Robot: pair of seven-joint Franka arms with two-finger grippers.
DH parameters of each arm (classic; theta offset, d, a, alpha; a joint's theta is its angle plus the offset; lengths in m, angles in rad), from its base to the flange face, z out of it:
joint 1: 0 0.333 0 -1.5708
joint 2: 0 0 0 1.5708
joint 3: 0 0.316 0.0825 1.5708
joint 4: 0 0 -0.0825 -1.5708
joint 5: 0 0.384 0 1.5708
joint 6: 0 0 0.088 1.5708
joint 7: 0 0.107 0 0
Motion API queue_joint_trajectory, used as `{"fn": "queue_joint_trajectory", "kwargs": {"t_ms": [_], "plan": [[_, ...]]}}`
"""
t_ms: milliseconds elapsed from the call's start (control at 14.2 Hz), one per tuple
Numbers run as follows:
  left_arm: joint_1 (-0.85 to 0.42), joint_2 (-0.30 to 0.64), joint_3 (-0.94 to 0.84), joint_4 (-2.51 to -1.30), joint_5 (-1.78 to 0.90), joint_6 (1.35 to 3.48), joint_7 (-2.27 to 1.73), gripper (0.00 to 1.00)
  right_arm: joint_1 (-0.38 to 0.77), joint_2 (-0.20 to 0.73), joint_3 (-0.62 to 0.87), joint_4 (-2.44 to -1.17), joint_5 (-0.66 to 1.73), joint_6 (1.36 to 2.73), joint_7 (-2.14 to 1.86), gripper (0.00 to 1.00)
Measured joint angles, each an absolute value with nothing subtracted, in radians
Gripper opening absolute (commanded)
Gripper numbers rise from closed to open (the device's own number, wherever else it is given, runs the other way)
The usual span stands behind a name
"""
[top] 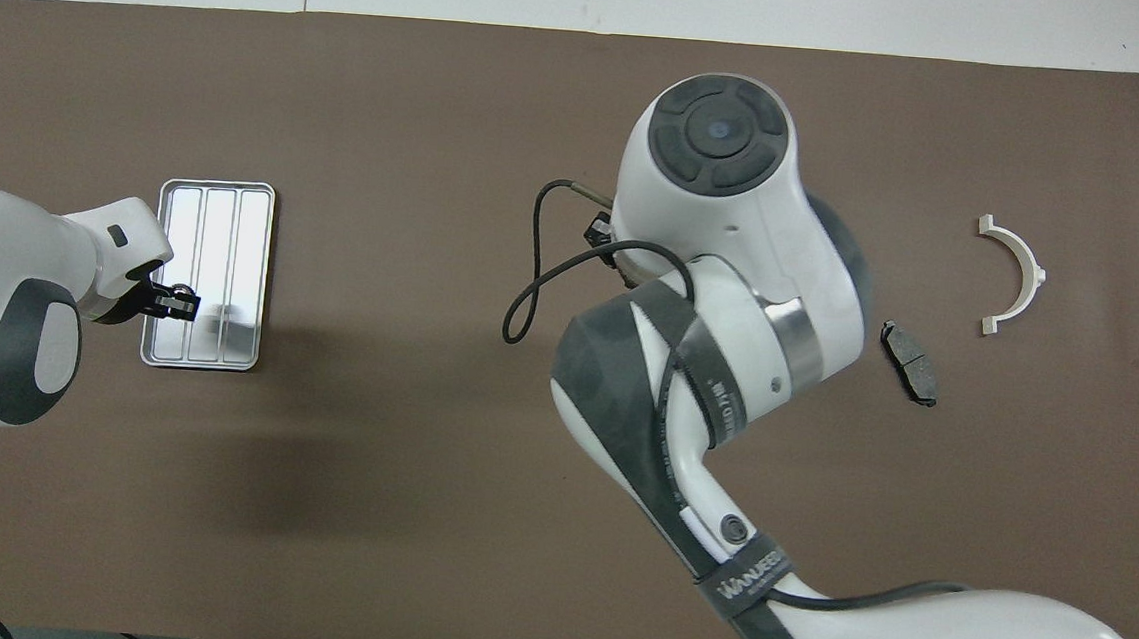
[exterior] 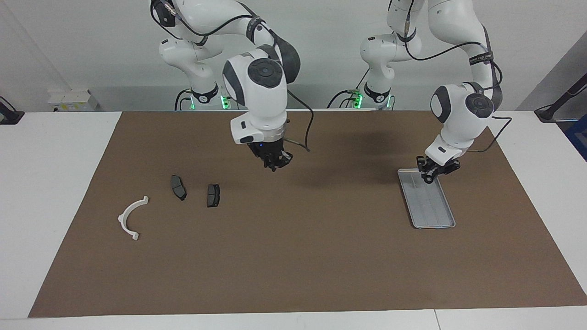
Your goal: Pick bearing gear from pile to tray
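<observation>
The pile lies toward the right arm's end of the mat: a white curved bracket (exterior: 130,217) (top: 1019,276) and two dark grey pads (exterior: 178,187) (exterior: 213,195). Only one pad (top: 910,349) shows in the overhead view. A tiny black round part shows in my left gripper. The silver ribbed tray (exterior: 433,213) (top: 235,226) lies toward the left arm's end. My right gripper (exterior: 274,162) hangs above the bare mat at mid-table, beside the pile; its own arm hides it from overhead. My left gripper (exterior: 431,174) (top: 180,302) is low over the tray's end nearer the robots.
A brown mat (exterior: 293,256) covers most of the white table. The right arm's large wrist and its black cable (top: 532,287) hang over the middle of the mat.
</observation>
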State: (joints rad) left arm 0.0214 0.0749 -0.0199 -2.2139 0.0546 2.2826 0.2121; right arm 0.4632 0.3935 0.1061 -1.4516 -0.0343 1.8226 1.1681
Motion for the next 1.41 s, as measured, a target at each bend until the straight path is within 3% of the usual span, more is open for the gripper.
{"fn": "queue_joint_trajectory", "kwargs": {"t_ms": [774,1126,1196,1267,1337,1408], "plan": [[0.021,0.077,-0.023,-2.315,0.055,2.401,0.212,0.00,0.576,0.601,0.104,-1.518,-0.085,2.147,1.389,0.00],[0.021,0.089,-0.023,-2.331,0.055,2.432,0.212,0.00,0.570,0.622,0.095,-1.540,-0.104,2.204,1.389,0.00],[0.021,0.089,-0.023,-2.331,0.055,2.433,0.212,0.16,0.569,0.622,0.094,-1.554,-0.105,2.222,1.389,0.00],[0.021,0.089,-0.023,-2.331,0.055,2.433,0.212,0.68,0.569,0.619,0.094,-1.562,-0.105,2.232,1.389,0.00],[0.021,0.089,-0.023,-2.331,0.055,2.434,0.212,0.79,0.569,0.615,0.094,-1.570,-0.106,2.241,1.389,0.00],[0.020,0.089,-0.024,-2.331,0.055,2.434,0.213,0.81,0.569,0.612,0.094,-1.576,-0.106,2.247,1.389,0.00]]}}
